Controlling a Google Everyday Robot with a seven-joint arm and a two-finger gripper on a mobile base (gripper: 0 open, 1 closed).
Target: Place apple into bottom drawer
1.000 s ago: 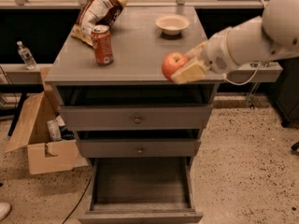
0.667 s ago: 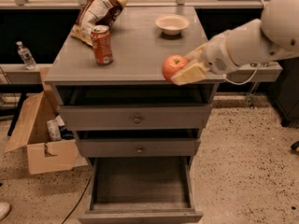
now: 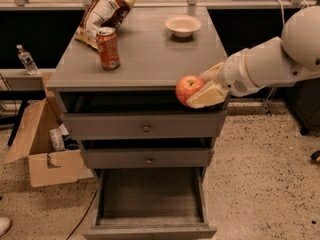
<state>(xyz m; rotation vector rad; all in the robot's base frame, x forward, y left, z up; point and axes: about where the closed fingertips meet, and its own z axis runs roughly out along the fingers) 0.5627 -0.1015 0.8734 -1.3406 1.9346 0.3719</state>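
The red-orange apple (image 3: 187,88) is held in my gripper (image 3: 202,91) at the front right edge of the grey cabinet top (image 3: 150,59), in front of and just below the top's edge. The gripper's pale fingers (image 3: 210,95) are shut on the apple from the right. The white arm (image 3: 270,64) reaches in from the right. The bottom drawer (image 3: 150,199) is pulled open below, its bare grey floor showing.
A red soda can (image 3: 108,47), a chip bag (image 3: 102,14) and a white bowl (image 3: 183,25) stand on the cabinet top. Two shallower drawers with round knobs (image 3: 146,128) sit above the open one. An open cardboard box (image 3: 42,149) lies on the floor at left.
The gripper with the apple has moved slightly down and forward, off the front edge of the cabinet top.
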